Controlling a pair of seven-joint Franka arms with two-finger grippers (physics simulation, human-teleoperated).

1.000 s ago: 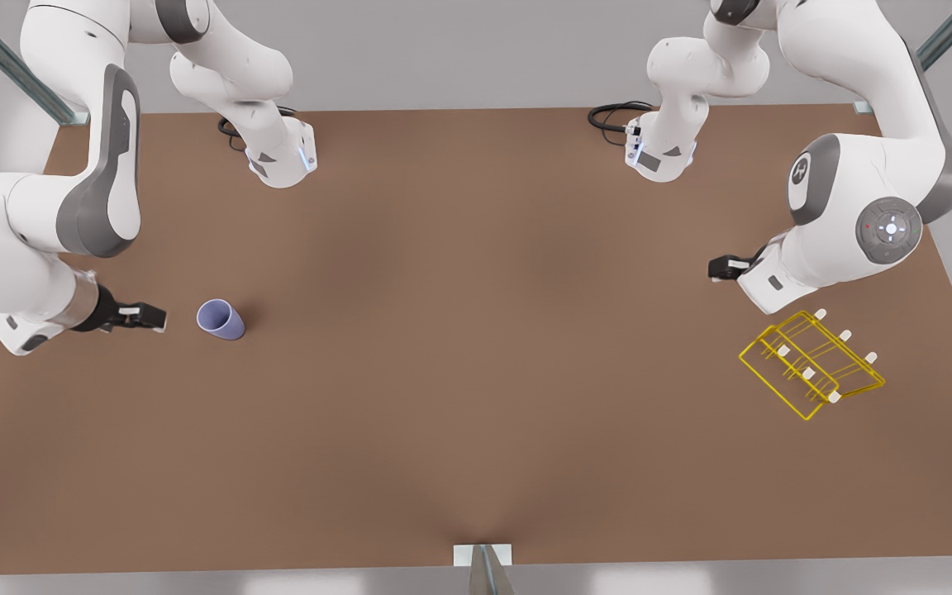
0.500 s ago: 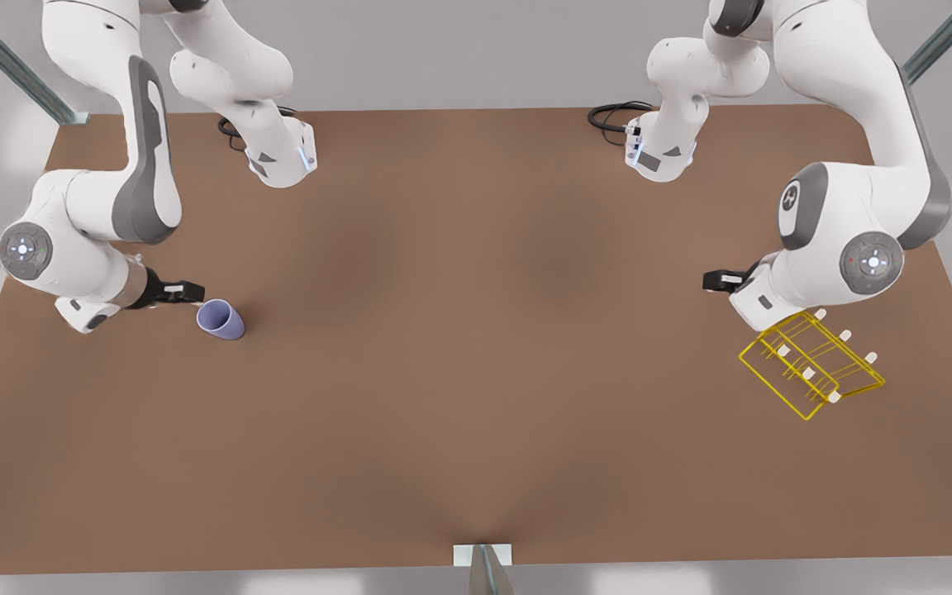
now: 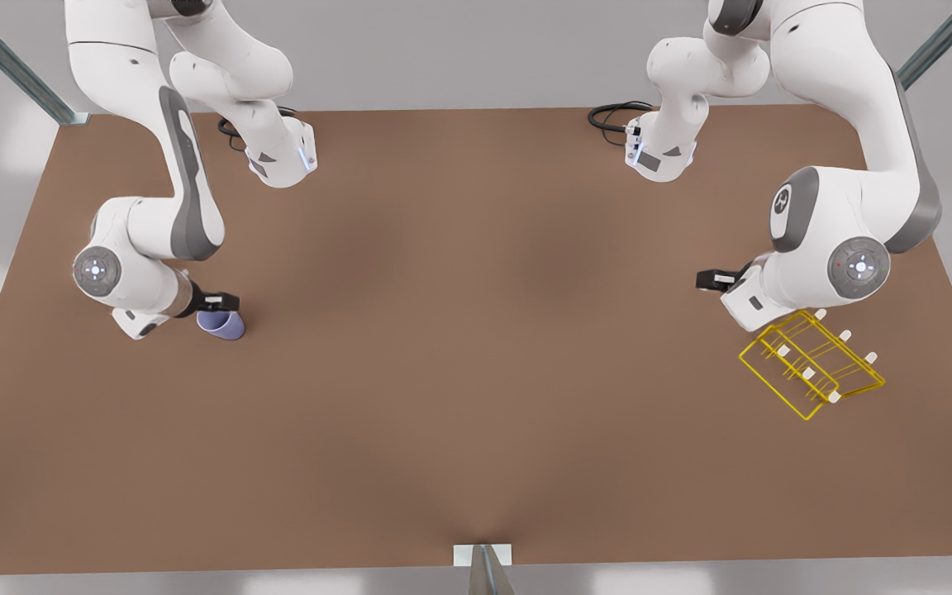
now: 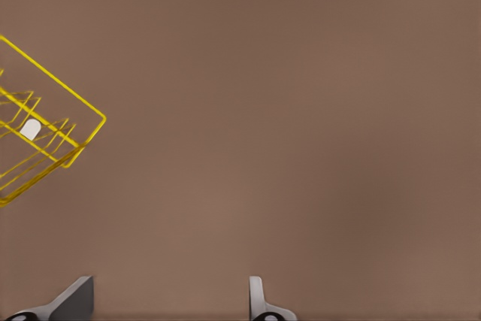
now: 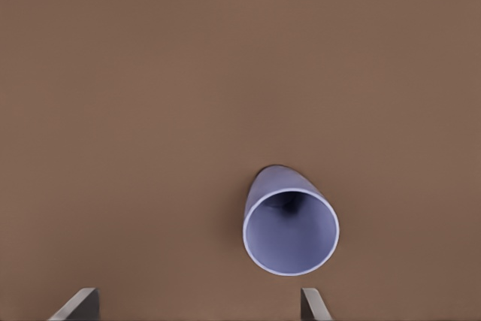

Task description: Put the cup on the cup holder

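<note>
Cup (image 3: 222, 324) beneath right end effector (image 3: 220, 301), fingers spread.

A simulated robotics lab bench: a bare brown table (image 3: 476, 372), four white arms bolted at its far edge, metal frame struts (image 3: 5, 62), blank grey walls.

The left pincer (image 4: 171, 302) hangs over the bare brown table (image 4: 285, 125) with its 2 fingers (image 4: 74, 298) spread wide apart, while a corner of the yellow wire cup holder (image 4: 45, 140) lies well off to one side.
</note>
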